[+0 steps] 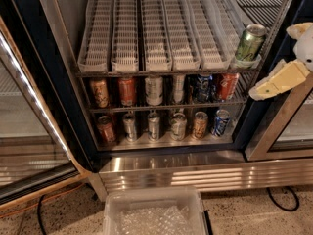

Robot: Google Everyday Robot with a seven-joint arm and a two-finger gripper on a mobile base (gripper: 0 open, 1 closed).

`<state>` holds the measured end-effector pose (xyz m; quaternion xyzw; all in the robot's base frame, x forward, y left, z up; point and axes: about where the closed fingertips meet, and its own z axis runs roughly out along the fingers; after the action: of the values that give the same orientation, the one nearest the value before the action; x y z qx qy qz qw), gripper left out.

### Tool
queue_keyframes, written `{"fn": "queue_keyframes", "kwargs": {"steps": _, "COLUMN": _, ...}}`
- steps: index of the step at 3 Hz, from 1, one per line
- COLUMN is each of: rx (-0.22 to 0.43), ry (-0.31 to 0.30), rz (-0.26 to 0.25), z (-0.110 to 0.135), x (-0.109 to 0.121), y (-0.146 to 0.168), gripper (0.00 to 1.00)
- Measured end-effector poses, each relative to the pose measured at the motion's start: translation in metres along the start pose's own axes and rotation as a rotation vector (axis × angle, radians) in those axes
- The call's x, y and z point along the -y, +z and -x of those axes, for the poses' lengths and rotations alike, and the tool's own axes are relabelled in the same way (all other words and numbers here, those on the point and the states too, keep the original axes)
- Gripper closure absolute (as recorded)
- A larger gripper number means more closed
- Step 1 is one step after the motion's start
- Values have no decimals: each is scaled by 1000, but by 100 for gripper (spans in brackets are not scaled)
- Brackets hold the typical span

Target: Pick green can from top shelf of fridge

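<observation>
The green can [250, 42] stands upright at the front right end of the top shelf [146, 48], a wire rack with white ribbed lane trays, inside the open fridge [171, 168]. My gripper [274, 82] is at the right edge of the view, just right of and slightly below the can, apart from it. Its pale yellow fingers [281, 78] point left and down toward the shelf's right corner. It holds nothing that I can see.
Two narrower racks below hold rows of orange, silver and blue cans [154, 89]. A clear plastic bin [154, 214] sits on the floor in front of the steel base. The open glass door [34, 131] is on the left. A black cable [283, 199] lies at lower right.
</observation>
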<state>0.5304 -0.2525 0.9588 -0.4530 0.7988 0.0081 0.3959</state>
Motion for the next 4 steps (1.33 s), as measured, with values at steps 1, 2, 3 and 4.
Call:
{"fn": "queue_keyframes", "kwargs": {"steps": 1, "rx": 99, "ry": 58, "rz": -42, "z": -13, "x": 21, "y": 17, "gripper": 0}}
{"fn": "queue_keyframes", "kwargs": {"steps": 2, "rx": 197, "ry": 110, "rz": -59, "z": -24, "x": 35, "y": 34, "gripper": 0}}
{"fn": "queue_keyframes", "kwargs": {"steps": 3, "rx": 250, "ry": 127, "rz": -33, "z": -26, "x": 33, "y": 49, "gripper": 0}}
{"fn": "queue_keyframes", "kwargs": {"steps": 4, "rx": 250, "ry": 127, "rz": -33, "z": -26, "x": 33, "y": 49, "gripper": 0}}
